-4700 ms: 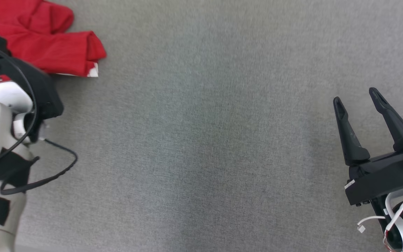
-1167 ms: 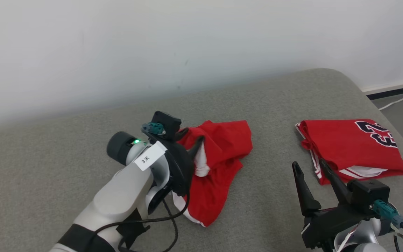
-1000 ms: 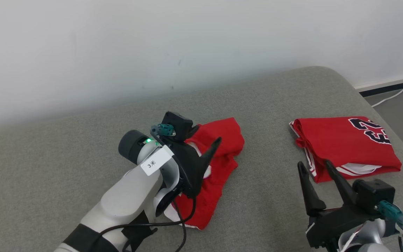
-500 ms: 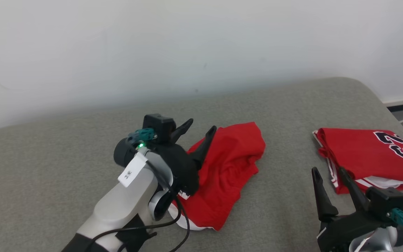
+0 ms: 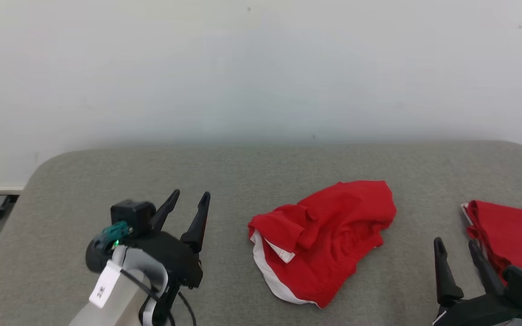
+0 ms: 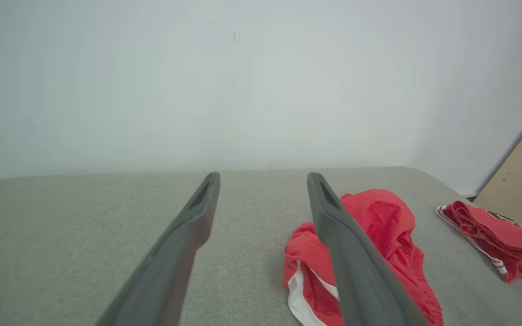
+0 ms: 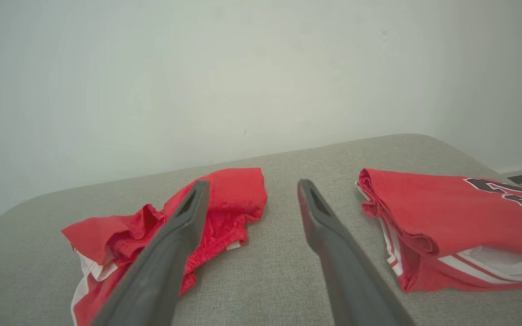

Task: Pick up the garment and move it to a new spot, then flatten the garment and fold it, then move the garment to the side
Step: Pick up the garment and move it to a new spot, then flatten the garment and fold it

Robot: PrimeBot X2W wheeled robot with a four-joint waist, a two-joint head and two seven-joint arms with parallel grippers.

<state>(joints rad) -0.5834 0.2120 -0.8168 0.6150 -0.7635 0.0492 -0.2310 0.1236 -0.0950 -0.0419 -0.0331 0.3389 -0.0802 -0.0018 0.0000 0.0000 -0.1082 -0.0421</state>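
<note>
A crumpled red garment (image 5: 329, 235) with white trim lies in a heap on the grey cushioned surface (image 5: 243, 176); it also shows as the garment (image 6: 379, 240) in the left wrist view and the garment (image 7: 161, 226) in the right wrist view. My left gripper (image 5: 191, 198) stands open and empty to the left of it, apart from the cloth. At the lower right my right gripper (image 5: 455, 244) is open and empty too, right of the heap and clear of it.
A second red garment (image 5: 510, 235), folded, with dark numbers, lies at the right edge of the surface; it shows as the folded garment (image 7: 447, 222) by the right wrist. A pale wall (image 5: 261, 68) rises behind. The surface's rounded left edge (image 5: 30, 181) drops off.
The head camera has swung left and up. My left gripper has drawn back from the crumpled garment to its left, with nothing in it. The garment lies free.
</note>
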